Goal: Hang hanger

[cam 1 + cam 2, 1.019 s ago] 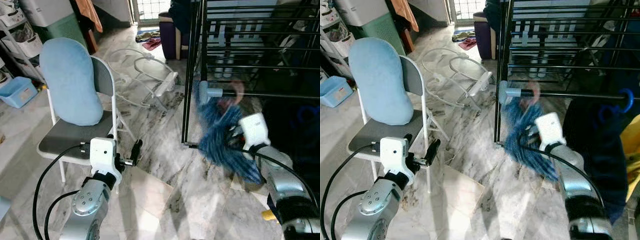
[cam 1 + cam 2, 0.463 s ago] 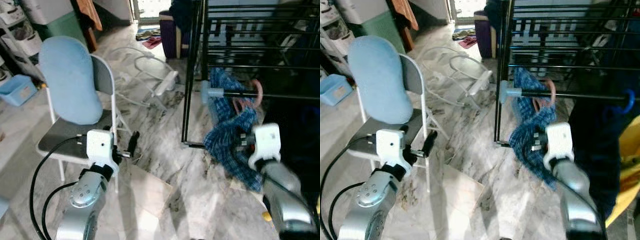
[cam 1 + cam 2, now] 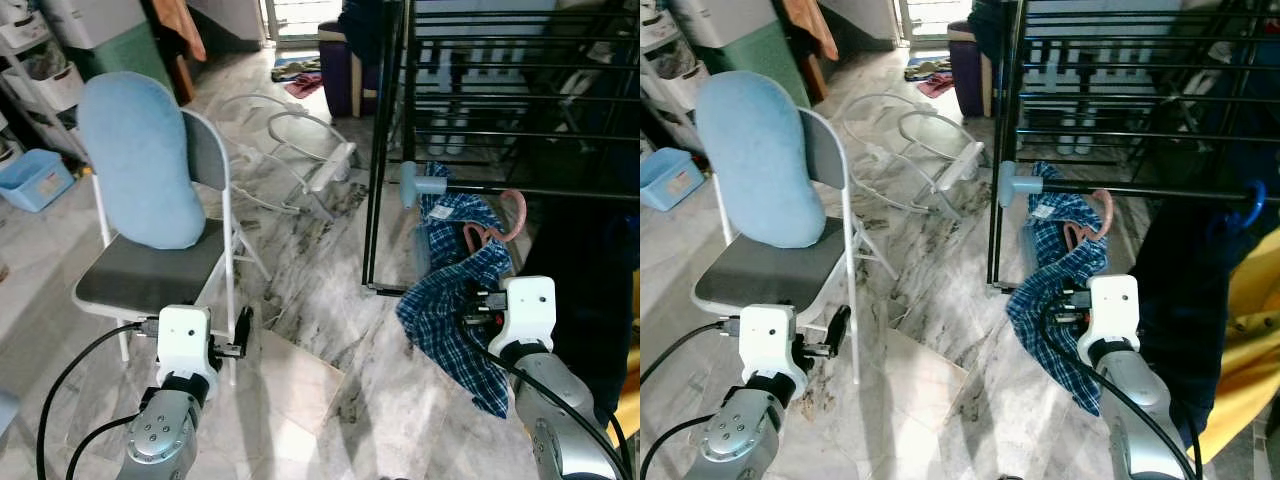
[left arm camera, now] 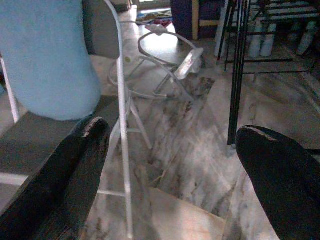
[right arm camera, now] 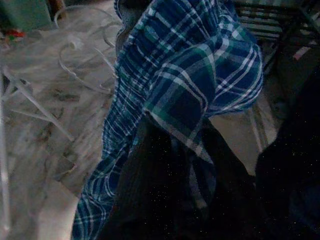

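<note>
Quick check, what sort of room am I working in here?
Likely a home laundry-drying corner: a black drying rack beside a plaid shirt on a pink hanger, with a folding chair on marble floor.

A blue, green and white plaid shirt [image 3: 452,300] hangs on a pink hanger [image 3: 512,212]. The rack [image 3: 385,150] is black. The chair [image 3: 150,275] is grey with a pale blue cushion [image 3: 140,160]. Grey-veined white marble floor [image 3: 330,330].

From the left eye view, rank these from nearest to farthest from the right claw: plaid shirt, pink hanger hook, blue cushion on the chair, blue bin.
1. Plaid shirt: at the right claw, draped over it.
2. Pink hanger hook: just above, near the rack rail.
3. Blue cushion: across the floor, robot's left.
4. Blue bin: far left edge.
</note>
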Motion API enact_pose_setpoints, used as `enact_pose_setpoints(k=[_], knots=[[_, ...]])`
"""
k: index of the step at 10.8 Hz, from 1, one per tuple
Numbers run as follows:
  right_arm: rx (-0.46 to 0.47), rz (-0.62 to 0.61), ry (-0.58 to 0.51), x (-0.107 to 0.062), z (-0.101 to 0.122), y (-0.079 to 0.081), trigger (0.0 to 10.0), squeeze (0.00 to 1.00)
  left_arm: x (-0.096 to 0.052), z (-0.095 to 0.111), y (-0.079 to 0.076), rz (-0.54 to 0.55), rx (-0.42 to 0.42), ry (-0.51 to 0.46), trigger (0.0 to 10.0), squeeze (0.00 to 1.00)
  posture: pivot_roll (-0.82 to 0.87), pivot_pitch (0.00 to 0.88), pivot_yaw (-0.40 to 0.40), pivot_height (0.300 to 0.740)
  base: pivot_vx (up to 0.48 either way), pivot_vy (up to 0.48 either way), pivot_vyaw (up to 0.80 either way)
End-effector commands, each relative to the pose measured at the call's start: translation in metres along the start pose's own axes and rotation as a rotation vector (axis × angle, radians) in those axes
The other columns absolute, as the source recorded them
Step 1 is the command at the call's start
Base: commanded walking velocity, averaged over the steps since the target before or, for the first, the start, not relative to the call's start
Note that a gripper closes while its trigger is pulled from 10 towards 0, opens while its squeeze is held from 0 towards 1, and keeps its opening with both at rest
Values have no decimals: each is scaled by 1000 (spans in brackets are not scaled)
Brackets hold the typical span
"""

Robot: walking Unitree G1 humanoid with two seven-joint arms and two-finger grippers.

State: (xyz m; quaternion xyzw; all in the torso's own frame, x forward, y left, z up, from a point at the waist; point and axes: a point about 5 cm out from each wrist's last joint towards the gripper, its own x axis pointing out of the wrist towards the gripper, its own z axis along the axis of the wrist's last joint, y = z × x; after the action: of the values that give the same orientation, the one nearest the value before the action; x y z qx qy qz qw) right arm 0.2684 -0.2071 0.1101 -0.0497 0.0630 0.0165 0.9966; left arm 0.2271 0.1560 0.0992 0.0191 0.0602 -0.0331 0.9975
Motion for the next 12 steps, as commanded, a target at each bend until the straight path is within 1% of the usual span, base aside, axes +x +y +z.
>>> enact_pose_setpoints(k=[1, 3, 7, 9, 12], knots=[[8, 25, -30, 0, 7, 6, 10000, 0, 0, 5, 3, 18, 16, -23, 10000, 0, -87, 104, 66, 740, 0, 0, 0], [17, 40, -27, 3, 13, 12, 10000, 0, 4, 8, -1, 22, 12, -25, 10000, 0, -88, 103, 64, 740, -247, 0, 0], [-1, 71, -29, 2, 14, 19, 10000, 0, 5, 8, -4, 6, 10, -20, 10000, 0, -87, 106, 66, 740, 0, 0, 0], [4, 76, -28, 3, 15, 21, 10000, 0, 6, 9, -6, 2, 4, -17, 10000, 0, -86, 106, 67, 740, 0, 0, 444], [7, 82, -32, 5, 17, 23, 10000, 0, 7, 10, -7, -2, 12, -21, 10000, 0, -85, 106, 69, 740, -259, 0, 500]])
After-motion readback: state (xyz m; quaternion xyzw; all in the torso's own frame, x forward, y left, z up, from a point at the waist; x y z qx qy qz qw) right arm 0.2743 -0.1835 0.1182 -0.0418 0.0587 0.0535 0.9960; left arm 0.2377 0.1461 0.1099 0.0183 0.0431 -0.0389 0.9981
